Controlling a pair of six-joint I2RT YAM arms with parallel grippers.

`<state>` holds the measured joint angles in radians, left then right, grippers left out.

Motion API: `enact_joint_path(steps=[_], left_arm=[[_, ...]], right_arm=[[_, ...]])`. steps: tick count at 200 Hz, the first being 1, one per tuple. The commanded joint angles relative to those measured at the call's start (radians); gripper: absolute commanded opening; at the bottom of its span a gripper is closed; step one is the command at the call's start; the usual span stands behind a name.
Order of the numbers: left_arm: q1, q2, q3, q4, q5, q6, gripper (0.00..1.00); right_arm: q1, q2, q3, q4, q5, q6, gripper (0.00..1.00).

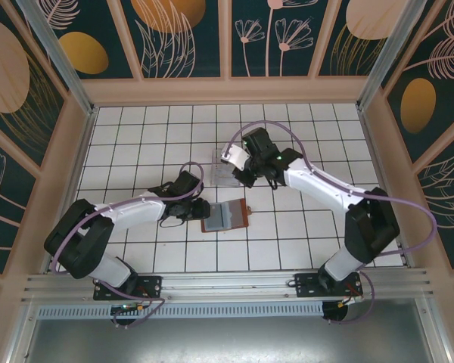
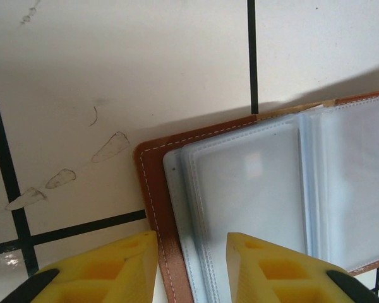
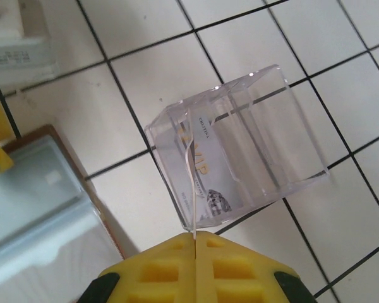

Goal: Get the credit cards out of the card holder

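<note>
Well along, I'd say. The right gripper (image 3: 194,238) is pinched tight on a thin pale card (image 3: 191,196), seen edge-on. It is just in front of the clear stand (image 3: 259,126), where a printed card (image 3: 205,167) already sits. The left gripper (image 2: 191,243), fingers partly apart and clamping nothing, straddles the brown edge of the open card holder (image 2: 252,189) lying beneath it. The sleeves there look empty; whether others hold cards I cannot tell.

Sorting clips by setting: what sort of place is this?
Probably a lab robot cell: white tiled table boxed in by leaf-patterned panels, with arm bases bolted to a metal rail.
</note>
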<state>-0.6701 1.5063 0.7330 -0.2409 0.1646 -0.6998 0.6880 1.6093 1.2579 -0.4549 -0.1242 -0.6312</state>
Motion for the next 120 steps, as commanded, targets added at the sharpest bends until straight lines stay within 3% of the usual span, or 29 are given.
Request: enact_joint_path(steps=[1,67,120], left_arm=[[-0.003,-0.037,0.02,-0.028,-0.035,0.022,0.36],[-0.003,-0.061,0.006,-0.036,-0.038,0.024,0.36],[-0.002,-0.076,0.0,-0.041,-0.045,0.019,0.36]], right_arm=[[-0.005,0.067,0.103,-0.145,0.023,-0.161,0.0],[-0.006,0.277,0.358,-0.371,0.017,-0.27,0.0],[0.001,0.376,0.471,-0.415,0.041,-0.322,0.0]])
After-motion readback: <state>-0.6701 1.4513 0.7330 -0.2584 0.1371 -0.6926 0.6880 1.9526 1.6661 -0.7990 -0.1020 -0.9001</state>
